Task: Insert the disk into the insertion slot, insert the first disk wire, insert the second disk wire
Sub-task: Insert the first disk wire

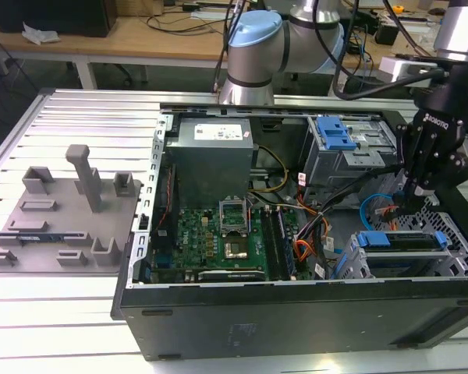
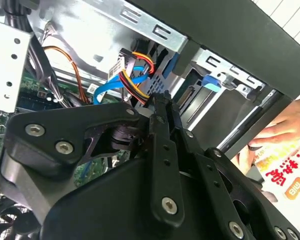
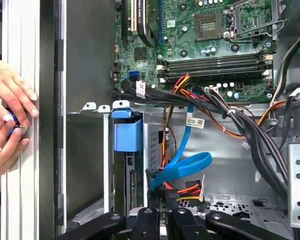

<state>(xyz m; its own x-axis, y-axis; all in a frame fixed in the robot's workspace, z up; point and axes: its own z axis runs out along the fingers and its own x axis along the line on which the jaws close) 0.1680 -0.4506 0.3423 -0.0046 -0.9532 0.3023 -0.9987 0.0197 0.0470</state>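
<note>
- Grip status: the gripper (image 2: 162,102) has its fingers drawn in to a narrow gap. I judge that they pinch the dark plug of the first disk wire (image 3: 182,191), but the fingers hide the contact itself.
- Position: the gripper hangs inside the case (image 1: 218,319) at the exterior view's right, just far of the disk (image 1: 398,240). The disk stands on edge in the insertion slot (image 1: 355,266), in the near right corner.
- Handling, first disk wire: this is a light, limp bundle of red, yellow and black strands, and only the plug is stiff. I hold it by the plug body, because pulling on the strands would likely strain their seats.
- Handling, second disk wire (image 3: 187,165): this is a thin, springy flat ribbon. It should bend easily across its face and resist bending edgewise. I would take it by its dark end plug.
- Orientation: the second disk wire loops just beside the gripper, with its plug end turned toward the insertion slot. The disk's blue-framed edge runs left to right across the exterior view. I cannot tell whether that edge is its long axis.
</note>
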